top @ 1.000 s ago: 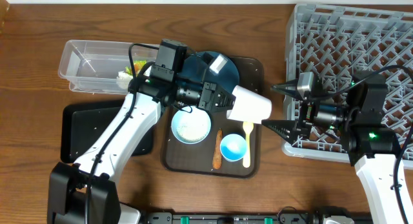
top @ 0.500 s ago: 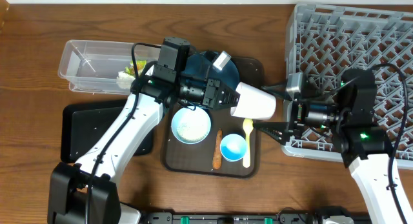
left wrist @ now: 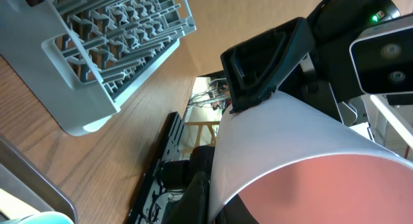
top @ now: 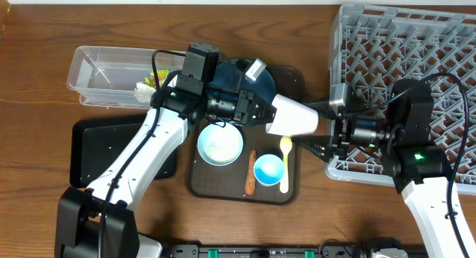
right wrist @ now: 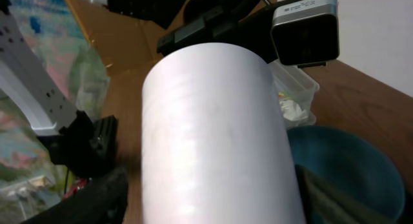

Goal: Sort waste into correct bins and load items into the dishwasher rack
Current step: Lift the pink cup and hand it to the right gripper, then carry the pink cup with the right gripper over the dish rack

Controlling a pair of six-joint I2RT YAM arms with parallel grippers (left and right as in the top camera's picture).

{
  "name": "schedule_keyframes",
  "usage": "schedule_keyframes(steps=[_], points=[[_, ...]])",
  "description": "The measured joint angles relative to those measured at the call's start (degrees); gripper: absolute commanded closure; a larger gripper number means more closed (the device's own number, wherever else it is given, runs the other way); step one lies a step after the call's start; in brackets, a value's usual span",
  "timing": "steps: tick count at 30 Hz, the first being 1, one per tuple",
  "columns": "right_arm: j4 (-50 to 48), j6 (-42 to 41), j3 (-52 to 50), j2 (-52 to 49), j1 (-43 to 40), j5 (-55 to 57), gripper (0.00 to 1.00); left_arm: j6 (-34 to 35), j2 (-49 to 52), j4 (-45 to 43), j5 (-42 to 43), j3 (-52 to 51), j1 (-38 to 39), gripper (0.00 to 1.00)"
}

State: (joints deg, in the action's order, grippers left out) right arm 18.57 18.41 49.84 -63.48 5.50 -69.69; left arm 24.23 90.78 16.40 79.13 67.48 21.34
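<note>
**Handover beside grey dishwasher rack (top: 416, 50)**

Over brown serving tray (top: 291, 76) edge, clamped at one end by left gripper (top: 262, 112), straddled at the other by right gripper (top: 318, 124), firm contact impossible to tell: pinkish-white cup (top: 294, 118), held level for passing rackward.

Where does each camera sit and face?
Overhead: above the table, facing down; both arms, cup, rack.
Left wrist: on left arm, facing right gripper and rack along the cup; own body unclear.
Right wrist: on right arm, facing left arm past the cup; own fingers at lower corners.
Shared: all show the cup.
</note>
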Motion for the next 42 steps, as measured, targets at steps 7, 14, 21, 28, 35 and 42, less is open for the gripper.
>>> schedule_keyframes(steps=[7,14,21,28,35,42], points=[[0.0,0.0,0.0,0.0,0.0,0.3,0.25,1.5,0.0,0.0,0.0,0.0,0.0,0.94],[-1.2,0.0,0.0,0.0,0.0,0.3,0.24,3.4,0.0,0.0,0.0,0.0,0.0,0.94],[-1.7,0.0,0.0,0.0,0.0,0.3,0.24,4.3,0.0,-0.1,0.0,0.0,0.1,0.94],[-2.6,-0.1,0.0,0.0,1.0,0.7,0.30,4.6,0.0,-1.6,0.0,0.0,1.3,0.94],[-2.8,-0.4,0.0,0.0,1.0,0.8,0.42,4.7,0.0,-1.7,0.0,0.0,1.5,0.94],[-0.8,-0.4,0.2,0.0,1.0,1.4,0.44,4.7,0.0,-1.4,-0.5,0.0,1.6,0.86]])
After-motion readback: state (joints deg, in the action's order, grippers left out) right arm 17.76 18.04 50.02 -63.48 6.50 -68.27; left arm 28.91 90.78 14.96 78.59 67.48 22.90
